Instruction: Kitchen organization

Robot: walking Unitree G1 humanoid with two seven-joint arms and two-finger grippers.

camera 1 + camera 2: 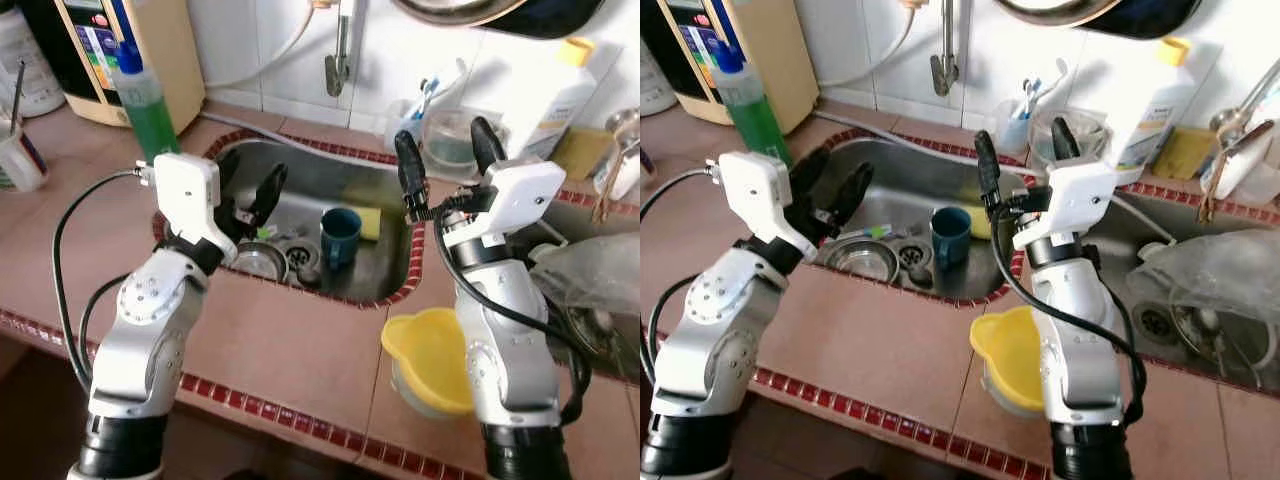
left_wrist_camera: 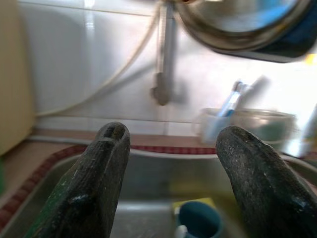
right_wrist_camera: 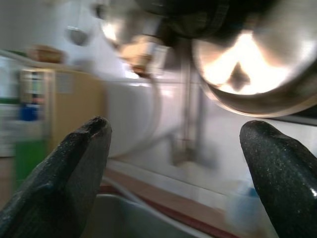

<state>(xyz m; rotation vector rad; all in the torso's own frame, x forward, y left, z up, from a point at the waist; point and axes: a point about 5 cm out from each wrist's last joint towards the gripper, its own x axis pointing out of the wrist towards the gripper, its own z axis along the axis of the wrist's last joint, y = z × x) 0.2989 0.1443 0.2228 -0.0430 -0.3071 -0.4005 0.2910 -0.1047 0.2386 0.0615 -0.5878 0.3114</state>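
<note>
Along the white-tiled wall, a brown tiled table (image 1: 290,350) carries a steel sink (image 1: 390,285). A blue mug (image 1: 339,236) stands upright in the sink beside a yellow sponge (image 1: 370,222). A yellow bowl (image 1: 430,362) sits on the table. The left gripper (image 1: 245,190) hovers over the sink, fingers apart; the right gripper (image 1: 447,152) is raised, fingers spread, empty.

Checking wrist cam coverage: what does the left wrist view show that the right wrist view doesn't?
Left wrist view: the blue mug with a yellow sponge behind it in the sink, and a cup with a toothbrush.

Right wrist view: the beige appliance and the green bottle, both blurred.

Both: the tap, the white tiled wall, the hanging metal pan, and that gripper's own two black fingers, spread apart with nothing between them.
</note>
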